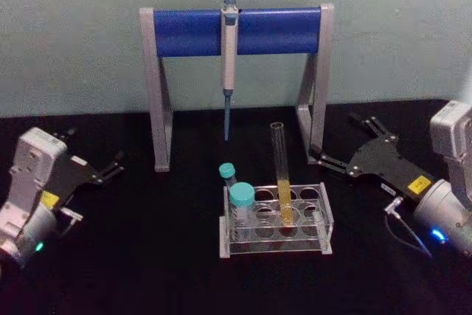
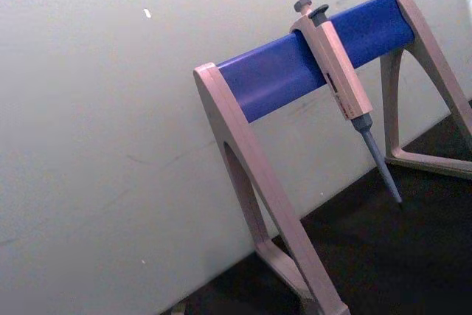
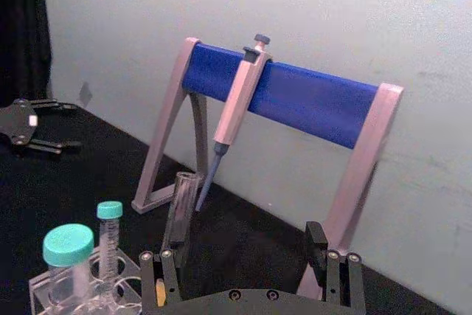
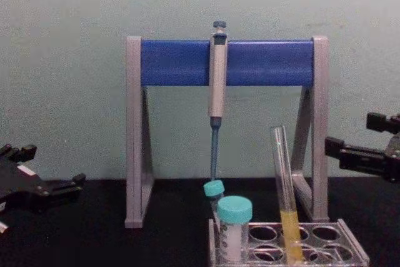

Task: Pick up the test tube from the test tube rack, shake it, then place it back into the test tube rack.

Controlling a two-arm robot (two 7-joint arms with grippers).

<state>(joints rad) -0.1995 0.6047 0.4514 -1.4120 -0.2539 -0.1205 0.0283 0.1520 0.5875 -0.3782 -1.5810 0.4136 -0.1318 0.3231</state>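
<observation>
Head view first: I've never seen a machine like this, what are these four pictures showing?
It is a two-armed robot at a black table. The head view looks down, the chest view looks across, and each wrist carries a camera. The left pincer and right pincer sit open at the sides, holding nothing. In the middle, a clear test tube rack holds the test tube with yellow liquid and two teal-capped tubes. Behind, a pipette hangs on a blue stand.
</observation>
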